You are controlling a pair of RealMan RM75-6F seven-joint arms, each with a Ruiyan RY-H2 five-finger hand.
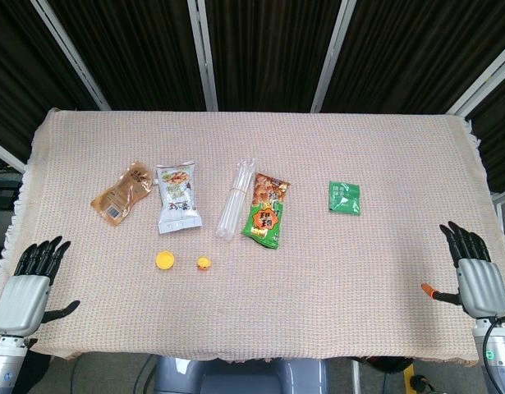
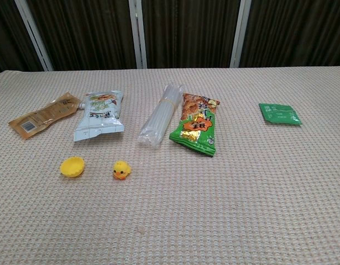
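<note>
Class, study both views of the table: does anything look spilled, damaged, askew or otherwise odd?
Nothing looks spilled or torn. The packets lie flat at slightly different angles, and the bundle of clear straws lies beside the orange-and-green snack packet. The only oddity: a small yellow duck sits beside a yellow cap.

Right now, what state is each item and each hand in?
left hand: open, fingers apart, holds nothing, at the table's near left edge
right hand: open, fingers apart, holds nothing, at the near right edge
brown pouch: lying flat
white pouch: lying flat
straw bundle: banded, lying flat
orange-green snack bag: lying flat, beside the bundle
green sachet: lying flat, alone
yellow cap: hollow side up
toy duck: upright
</note>
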